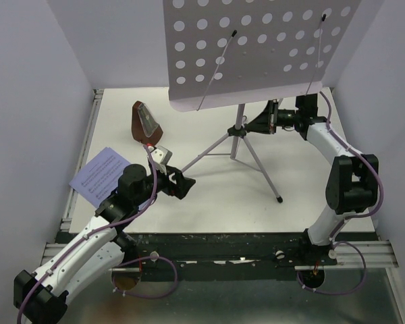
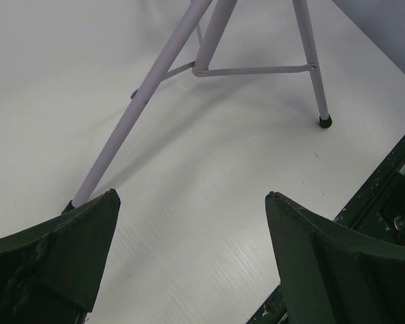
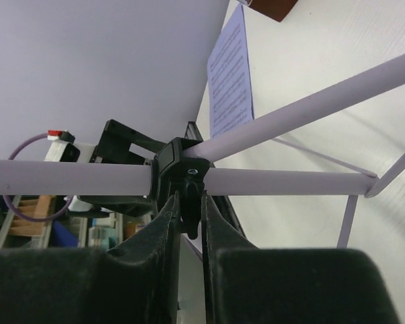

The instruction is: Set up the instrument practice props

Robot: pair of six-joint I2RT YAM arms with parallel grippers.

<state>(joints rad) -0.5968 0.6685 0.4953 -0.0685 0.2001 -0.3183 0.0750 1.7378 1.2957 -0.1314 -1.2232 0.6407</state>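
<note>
The pale lilac perforated music stand [image 1: 256, 47] rises on a thin tripod [image 1: 238, 130] at the middle back. My right gripper [image 1: 253, 125] reaches its hub from the right. In the right wrist view, that gripper [image 3: 189, 196] is pinched on the small black knob [image 3: 191, 210] under the hub [image 3: 179, 165]. My left gripper [image 1: 182, 182] hovers open by the foot of the tripod's left leg [image 2: 135, 111], with nothing between its fingers [image 2: 192, 196]. The brown metronome [image 1: 146, 125] stands at the back left. A lavender sheet-music page [image 1: 100, 175] lies flat at the left edge.
Pale walls close in the white table [image 1: 209, 202] on the left, back and right. The tripod's near leg ends in a black foot [image 1: 279, 200] at centre right. A dark rail [image 1: 223, 246] runs along the front edge by the arm bases.
</note>
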